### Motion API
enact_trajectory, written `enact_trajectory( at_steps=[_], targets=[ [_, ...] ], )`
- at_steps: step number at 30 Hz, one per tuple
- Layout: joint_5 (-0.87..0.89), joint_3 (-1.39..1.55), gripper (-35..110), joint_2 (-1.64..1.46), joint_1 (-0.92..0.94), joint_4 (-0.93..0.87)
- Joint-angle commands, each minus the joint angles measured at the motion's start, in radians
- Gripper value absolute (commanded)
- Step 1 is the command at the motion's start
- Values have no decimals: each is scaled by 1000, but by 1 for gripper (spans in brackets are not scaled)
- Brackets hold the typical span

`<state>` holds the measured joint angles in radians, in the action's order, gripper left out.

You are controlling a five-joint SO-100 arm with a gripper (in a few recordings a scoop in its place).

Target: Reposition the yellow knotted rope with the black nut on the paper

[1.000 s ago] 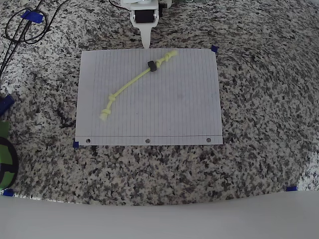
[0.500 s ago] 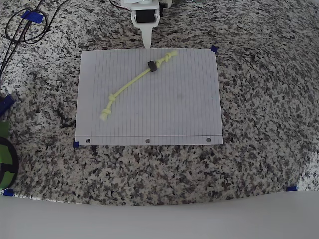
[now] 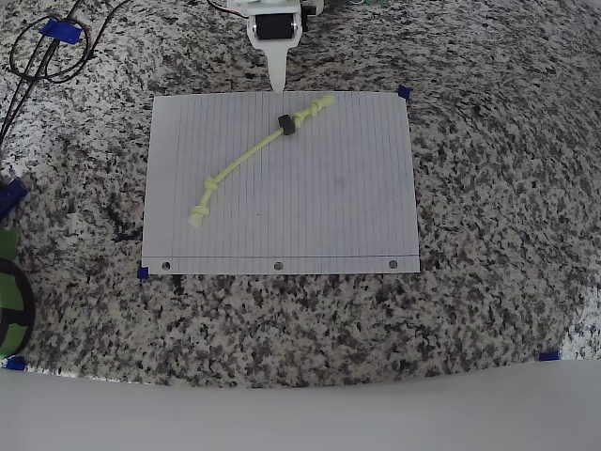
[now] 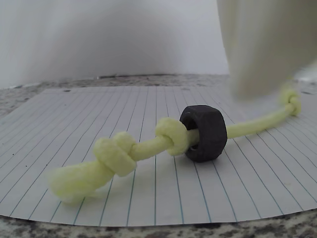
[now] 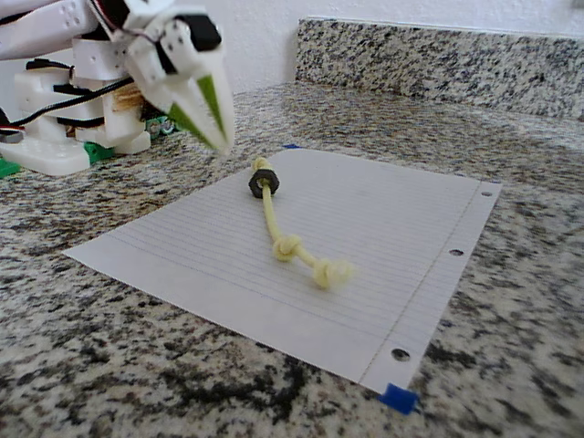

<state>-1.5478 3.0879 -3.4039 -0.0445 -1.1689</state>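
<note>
The yellow knotted rope (image 3: 246,158) lies slantwise on the white lined paper (image 3: 329,207), running from the upper right to the lower left in the overhead view. The black nut (image 3: 286,125) is threaded on it near the upper end, just below a knot. My gripper (image 3: 278,83) hovers at the paper's top edge, shut and holding nothing, a short way above the nut. The wrist view looks low across the paper (image 4: 124,109) at the rope (image 4: 148,146) and nut (image 4: 204,133), with one blurred finger (image 4: 262,44) at the upper right. In the fixed view the gripper (image 5: 217,137) hangs left of the nut (image 5: 265,185).
The paper lies on a speckled granite counter with blue tape at its corners (image 3: 404,92). Black cables (image 3: 42,52) loop at the top left, and a green and black object (image 3: 9,301) sits at the left edge. A granite backsplash (image 5: 438,55) rises behind the counter.
My gripper has barely moved in the overhead view. The rope, nut and paper have not moved.
</note>
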Motion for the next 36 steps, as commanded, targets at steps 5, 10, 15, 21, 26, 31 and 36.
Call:
enact_trajectory(
  at_steps=[5, 10, 15, 21, 26, 31, 36],
  targets=[
    [3, -204, 0, 120, 12, 100],
    [3, -337, 0, 313, 3, 130],
    [74, -505, 0, 557, -63, 112],
    [74, -583, 2, 799, -104, 98],
    [104, -594, 15, 942, -115, 106],
    [140, -669, 20, 1060, -149, 54],
    [393, -699, 20, 1150, -199, 21]
  ],
)
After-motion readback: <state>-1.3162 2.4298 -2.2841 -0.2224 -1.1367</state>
